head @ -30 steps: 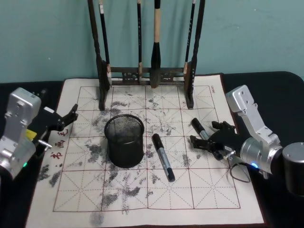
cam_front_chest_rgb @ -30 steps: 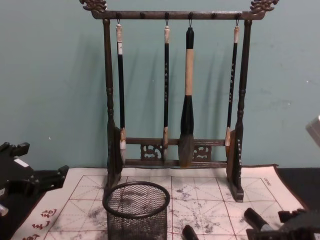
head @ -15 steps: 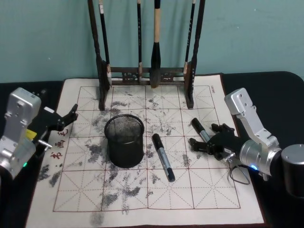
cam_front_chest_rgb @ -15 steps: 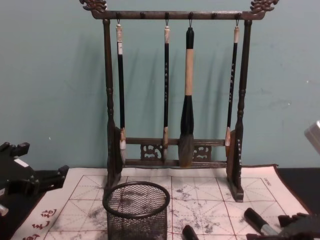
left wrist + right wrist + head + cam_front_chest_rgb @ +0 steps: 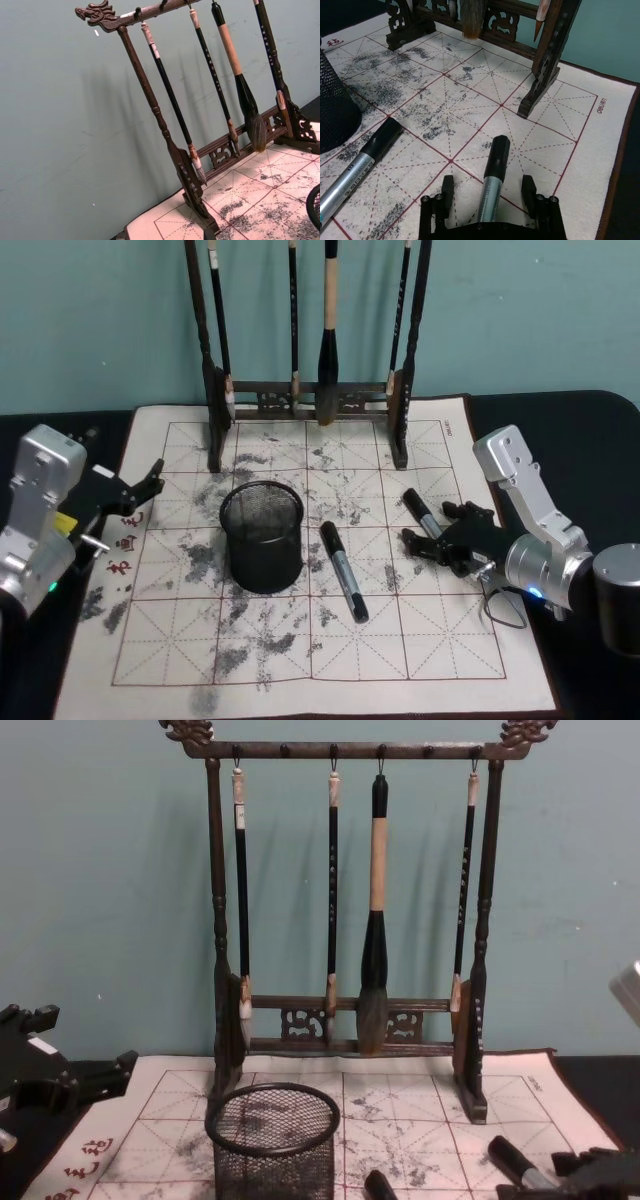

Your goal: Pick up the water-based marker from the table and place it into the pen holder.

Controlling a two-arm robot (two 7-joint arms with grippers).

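Two black-capped, grey-barrelled water-based markers lie on the inked grid mat. One marker (image 5: 344, 570) is just right of the pen holder (image 5: 262, 537), a black wire-mesh cup standing upright at the mat's centre-left. The other marker (image 5: 420, 512) lies farther right. My right gripper (image 5: 437, 527) is low over it and open. In the right wrist view this marker (image 5: 492, 172) lies between the two fingers (image 5: 447, 192), not clamped. The pen holder's mesh (image 5: 332, 110) shows at that view's edge. My left gripper (image 5: 143, 496) is parked open at the mat's left edge.
A tall dark wooden brush rack (image 5: 310, 390) with several hanging brushes stands along the mat's far edge, against the teal wall. The white mat (image 5: 300, 660) lies on a black table. Its near edge holds no objects.
My right gripper has shifted slightly toward the right-hand marker and sunk lower in the chest view. Both markers, the pen holder and the left arm have stayed put.
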